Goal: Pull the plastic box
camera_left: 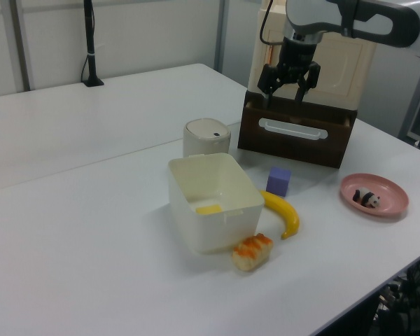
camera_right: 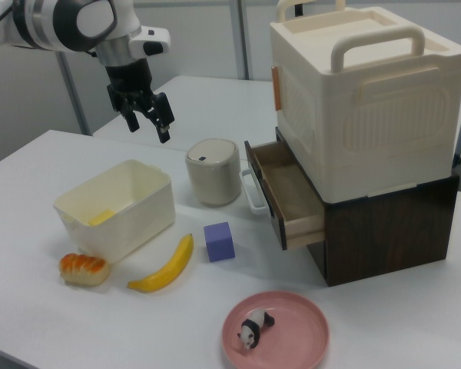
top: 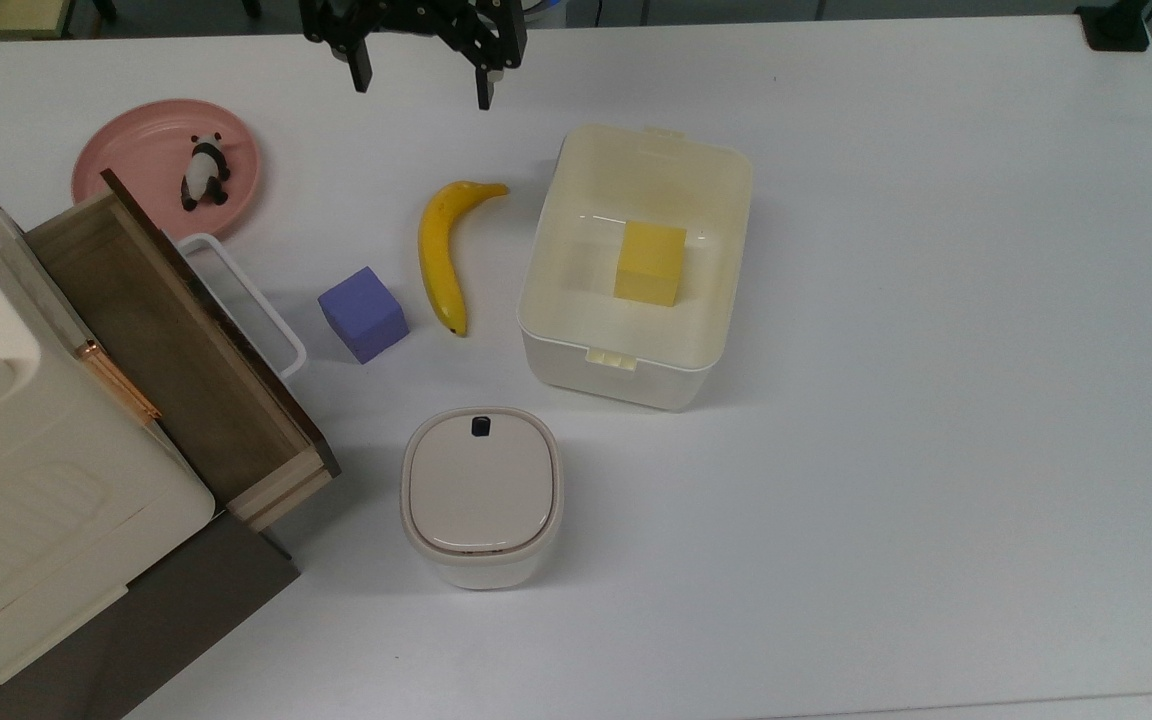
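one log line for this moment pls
task: pull plastic box | gripper: open, raised, apart from box | box: untouched, yellow block inside

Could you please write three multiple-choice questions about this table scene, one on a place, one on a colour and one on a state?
1. Where is the yellow block?
A. inside the plastic box
B. on the pink plate
C. in the drawer

2. What colour is the cube next to the banana?
A. green
B. purple
C. red

3. What state is the gripper in?
A. shut on the banana
B. shut on the box's rim
C. open, holding nothing

Answers:
1. A: the yellow block lies on the floor of the plastic box.
2. B: the cube beside the banana is purple.
3. C: the gripper hangs above the table with its fingers spread and nothing between them.
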{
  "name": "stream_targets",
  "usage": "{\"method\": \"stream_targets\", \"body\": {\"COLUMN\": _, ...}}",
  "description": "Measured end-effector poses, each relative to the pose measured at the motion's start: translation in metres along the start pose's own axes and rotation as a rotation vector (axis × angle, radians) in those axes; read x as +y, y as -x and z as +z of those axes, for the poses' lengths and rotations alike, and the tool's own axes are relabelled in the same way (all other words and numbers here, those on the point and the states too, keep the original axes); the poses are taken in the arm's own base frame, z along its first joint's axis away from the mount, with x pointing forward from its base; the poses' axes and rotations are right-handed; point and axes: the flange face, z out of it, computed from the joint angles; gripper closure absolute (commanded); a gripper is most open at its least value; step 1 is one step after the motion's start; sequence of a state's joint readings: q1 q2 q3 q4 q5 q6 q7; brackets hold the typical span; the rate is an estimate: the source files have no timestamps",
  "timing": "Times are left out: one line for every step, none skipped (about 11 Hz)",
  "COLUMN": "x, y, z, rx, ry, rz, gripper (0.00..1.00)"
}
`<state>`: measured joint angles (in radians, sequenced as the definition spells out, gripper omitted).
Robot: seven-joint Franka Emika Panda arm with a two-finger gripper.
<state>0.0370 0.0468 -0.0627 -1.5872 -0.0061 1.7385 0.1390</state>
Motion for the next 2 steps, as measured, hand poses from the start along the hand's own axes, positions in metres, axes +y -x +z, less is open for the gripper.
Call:
{"method": "stream_targets", "body": {"x": -0.0013, "y": 0.0010, "z": -0.0024, "rx": 0.004, "ry": -0.001, "rz": -0.002, "gripper": 0.00}}
{"method": "stream_targets", "body": {"x": -0.0031, "y": 0.0017, "z": -0.0035, "rx": 0.005, "ry": -0.002, "rz": -0.006, "gripper": 0.00}}
